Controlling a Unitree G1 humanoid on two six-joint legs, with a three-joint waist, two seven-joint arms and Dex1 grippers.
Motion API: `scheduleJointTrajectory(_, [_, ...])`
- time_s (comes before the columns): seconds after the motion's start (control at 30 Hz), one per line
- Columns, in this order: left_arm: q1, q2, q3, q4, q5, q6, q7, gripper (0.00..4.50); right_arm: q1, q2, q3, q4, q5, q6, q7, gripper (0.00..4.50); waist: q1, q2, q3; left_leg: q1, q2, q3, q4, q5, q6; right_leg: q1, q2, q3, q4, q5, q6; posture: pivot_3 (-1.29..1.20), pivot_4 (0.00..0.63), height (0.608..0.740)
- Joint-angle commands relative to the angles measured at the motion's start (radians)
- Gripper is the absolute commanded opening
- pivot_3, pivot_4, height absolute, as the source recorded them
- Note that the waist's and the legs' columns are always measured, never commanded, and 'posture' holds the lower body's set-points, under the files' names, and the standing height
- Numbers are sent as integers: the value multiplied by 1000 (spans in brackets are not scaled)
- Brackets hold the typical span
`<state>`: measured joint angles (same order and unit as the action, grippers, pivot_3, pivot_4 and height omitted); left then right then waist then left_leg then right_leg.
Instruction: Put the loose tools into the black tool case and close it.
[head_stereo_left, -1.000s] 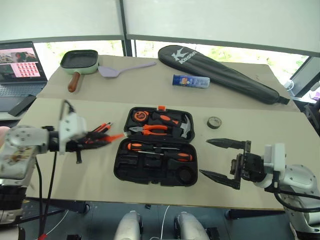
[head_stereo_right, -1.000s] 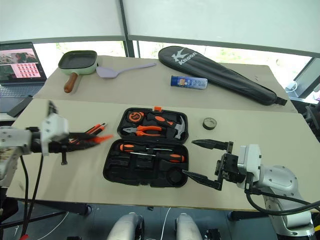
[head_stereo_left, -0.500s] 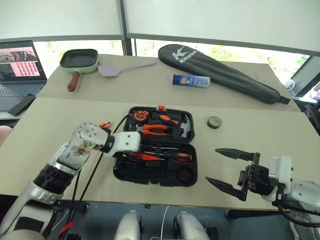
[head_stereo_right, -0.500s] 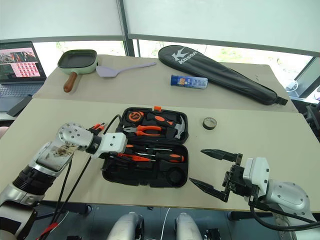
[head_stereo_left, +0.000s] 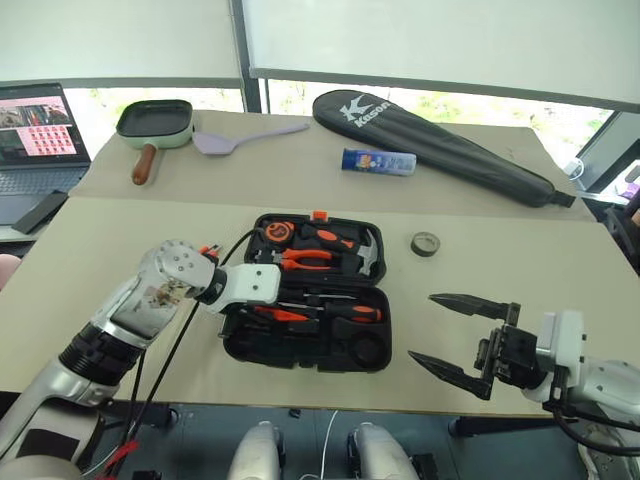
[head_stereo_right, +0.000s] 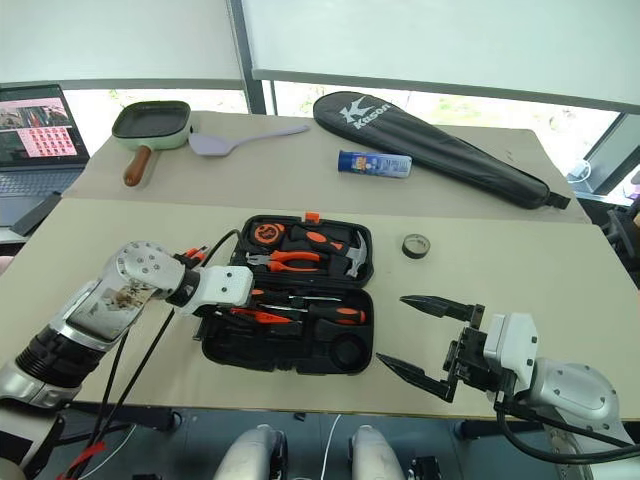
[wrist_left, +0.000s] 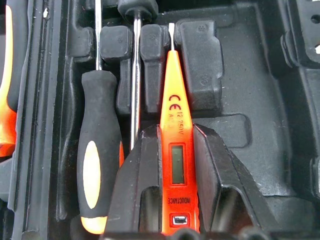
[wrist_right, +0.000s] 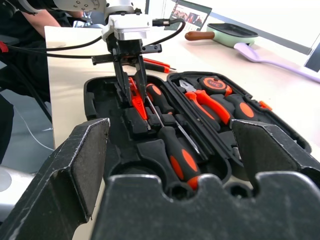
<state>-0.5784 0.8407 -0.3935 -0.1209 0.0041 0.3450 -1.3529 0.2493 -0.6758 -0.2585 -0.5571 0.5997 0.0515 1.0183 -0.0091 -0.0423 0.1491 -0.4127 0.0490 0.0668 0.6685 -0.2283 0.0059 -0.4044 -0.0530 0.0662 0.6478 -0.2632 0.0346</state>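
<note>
Beige table, open tool case, screwdrivers inside

My left gripper fingers look like matt black plastic, clamping a glossy orange plastic tester pen. Tool case is matt black moulded plastic. Screwdriver handle is matt rubbery black with an orange inlay, its shaft shiny metal. My right gripper fingers are rough, scuffed black plastic. Table is matt beige.
</note>
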Motion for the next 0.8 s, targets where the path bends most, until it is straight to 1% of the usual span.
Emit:
scheduleJointTrajectory(0.03, [27, -5, -2, 2, 2, 51, 12, 444, -15, -8, -7, -11, -3, 3, -13, 4500, 0, 0, 0, 0, 0, 0, 0, 0, 0, 0, 0, 0, 0, 0, 0, 0, 150, 740])
scheduleJointTrajectory(0.1, [39, -20, 15, 21, -5, 27, 37, 1456, -19, -6, 0, -8, -6, 4, -15, 4500, 0, 0, 0, 0, 0, 0, 0, 0, 0, 1, 0, 0, 0, 0, 0, 0, 150, 740])
scheduleJointTrajectory(0.2, [55, -50, 82, 34, -71, -3, 49, 2481, -20, -4, 10, -7, -6, 5, -15, 4500, 0, 0, 0, 1, 0, 0, 0, 0, 0, 1, 0, 0, 0, 0, 0, 0, 150, 740])
scheduleJointTrajectory(0.27, [61, -70, 130, 39, -119, -24, 59, 3303, -16, -3, 15, -6, -5, 5, -14, 4500, 3, 0, 0, 1, 0, 0, 1, 0, 0, 1, -1, 0, 1, 0, 0, 0, 150, 740])
scheduleJointTrajectory(0.3, [67, -80, 163, 39, -159, -36, 52, 3575, -15, -4, 16, -4, -2, 6, -12, 4500, 7, 0, 0, 1, 0, 0, 2, 0, 0, 1, -1, 0, 2, 0, 0, 0, 150, 740])
scheduleJointTrajectory(0.33, [70, -87, 196, 41, -195, -42, 50, 3575, -15, -5, 15, 0, 3, 8, -10, 4500, 11, 0, 0, 0, 0, -1, 3, 0, 0, 1, -1, -1, 2, 0, 0, 0, 150, 740])
scheduleJointTrajectory(0.43, [71, -103, 272, 103, -234, -116, 72, 3575, -17, -9, 17, 15, 9, 8, 4, 4500, 15, 0, 0, -2, 0, -1, 7, 0, 0, 1, -1, -2, 2, 1, 1, 0, 150, 740])
scheduleJointTrajectory(0.6, [96, -132, 307, 152, -291, -159, 46, 3575, -28, -10, 22, 27, 12, 8, 15, 4500, 17, 0, 0, -2, 0, -1, 7, 0, 0, 1, -1, -1, 2, 1, 1, 0, 150, 740])
scheduleJointTrajectory(0.67, [112, -155, 314, 160, -332, -164, 20, 3058, -28, -8, 23, 25, 15, 10, 16, 4500, 18, 0, 0, -2, 0, -1, 8, 0, 0, 1, -1, -1, 2, 1, 1, 0, 150, 740])
scheduleJointTrajectory(0.7, [120, -165, 307, 173, -331, -177, 15, 2835, -26, -7, 26, 23, 16, 10, 17, 4500, 18, 0, 0, -2, 0, -1, 8, 0, 0, 1, -1, -1, 2, 1, 1, 0, 150, 740])
scheduleJointTrajectory(0.8, [129, -177, 290, 204, -327, -200, -6, 1728, -25, -3, 33, 14, 18, 13, 11, 4500, 19, 0, 0, -2, 0, -1, 8, 0, 0, 1, -1, -1, 2, 1, 1, 0, 150, 740])
